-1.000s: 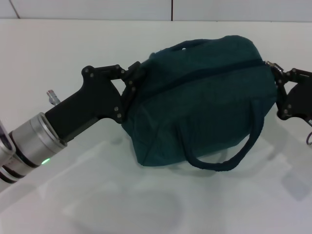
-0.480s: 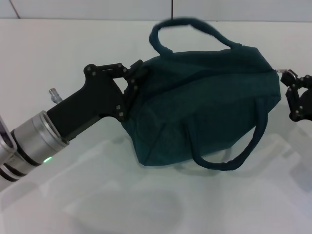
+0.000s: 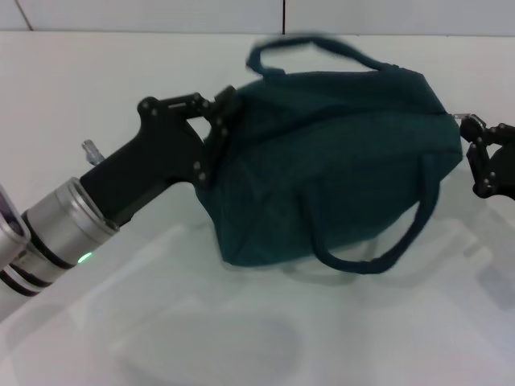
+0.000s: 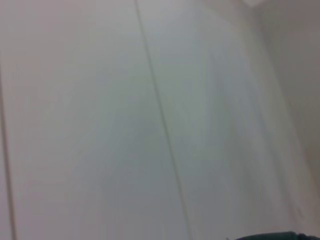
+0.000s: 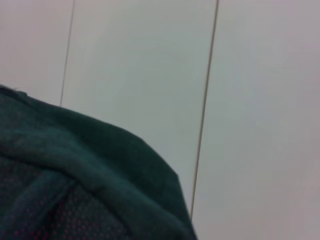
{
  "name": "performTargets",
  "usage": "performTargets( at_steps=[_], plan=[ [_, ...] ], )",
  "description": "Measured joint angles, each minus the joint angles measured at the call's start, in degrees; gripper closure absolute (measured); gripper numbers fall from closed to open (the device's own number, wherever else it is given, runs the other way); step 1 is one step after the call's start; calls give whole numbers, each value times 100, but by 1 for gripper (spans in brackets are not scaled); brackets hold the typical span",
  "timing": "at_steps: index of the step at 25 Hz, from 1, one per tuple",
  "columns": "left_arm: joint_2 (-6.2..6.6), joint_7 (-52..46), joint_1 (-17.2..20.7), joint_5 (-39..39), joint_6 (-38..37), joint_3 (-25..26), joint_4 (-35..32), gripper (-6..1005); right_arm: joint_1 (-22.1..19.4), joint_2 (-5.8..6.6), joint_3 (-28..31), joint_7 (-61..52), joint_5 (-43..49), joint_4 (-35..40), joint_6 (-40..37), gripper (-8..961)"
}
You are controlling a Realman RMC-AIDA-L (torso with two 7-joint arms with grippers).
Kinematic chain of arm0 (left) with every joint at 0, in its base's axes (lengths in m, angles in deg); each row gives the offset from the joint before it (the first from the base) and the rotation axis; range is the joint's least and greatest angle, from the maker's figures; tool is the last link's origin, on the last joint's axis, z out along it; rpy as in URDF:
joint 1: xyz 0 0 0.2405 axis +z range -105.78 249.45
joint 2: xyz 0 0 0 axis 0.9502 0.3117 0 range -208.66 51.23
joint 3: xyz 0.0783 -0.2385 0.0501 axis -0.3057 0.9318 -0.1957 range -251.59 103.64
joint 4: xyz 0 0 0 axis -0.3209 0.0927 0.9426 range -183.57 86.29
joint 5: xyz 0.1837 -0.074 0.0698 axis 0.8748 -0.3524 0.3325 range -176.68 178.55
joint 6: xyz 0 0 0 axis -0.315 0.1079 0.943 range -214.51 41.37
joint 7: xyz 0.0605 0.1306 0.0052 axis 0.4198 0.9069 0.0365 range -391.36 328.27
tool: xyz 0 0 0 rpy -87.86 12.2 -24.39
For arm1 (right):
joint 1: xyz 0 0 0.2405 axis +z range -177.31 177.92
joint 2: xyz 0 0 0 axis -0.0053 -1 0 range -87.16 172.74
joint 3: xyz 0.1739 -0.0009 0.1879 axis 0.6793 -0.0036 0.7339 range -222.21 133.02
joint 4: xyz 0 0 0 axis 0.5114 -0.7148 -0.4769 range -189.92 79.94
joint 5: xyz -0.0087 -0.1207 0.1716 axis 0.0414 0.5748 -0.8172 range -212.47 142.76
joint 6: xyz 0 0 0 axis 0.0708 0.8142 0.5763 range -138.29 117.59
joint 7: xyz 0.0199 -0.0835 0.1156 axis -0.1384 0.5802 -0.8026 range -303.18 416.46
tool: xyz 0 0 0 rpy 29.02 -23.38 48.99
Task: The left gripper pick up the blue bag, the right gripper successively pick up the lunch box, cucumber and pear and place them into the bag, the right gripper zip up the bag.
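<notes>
The left gripper [image 3: 219,133], a black 2-finger pincer, is clamped on the left end of the dark teal-blue fabric bag [image 3: 338,169], holding it just above the white table [image 3: 80,88], while the right gripper [image 3: 475,157] sits at the bag's right end, by what looks like the zip pull, with its fingers together. Judging by the closed top seam and bulging sides, zipping is at or near its end, so the next move calls for checking full closure. The contents are hidden.
</notes>
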Motion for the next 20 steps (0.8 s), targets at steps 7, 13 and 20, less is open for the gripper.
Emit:
performTargets(
  at_steps=[7, 13, 20],
  plan=[
    [-94, -83, 16, -459, -37, -15, 53, 854, 16, 14, 20, -319, 10, 128, -20, 874],
    [-97, -168, -39, -502, 99, -37, 83, 813, 39, 86, -9, -951, 23, 131, -114, 664],
    [-79, -374, -135, -517, 268, -23, 78, 551, -1, 336, -32, -1697, 518, 102, -183, 445]
  ],
)
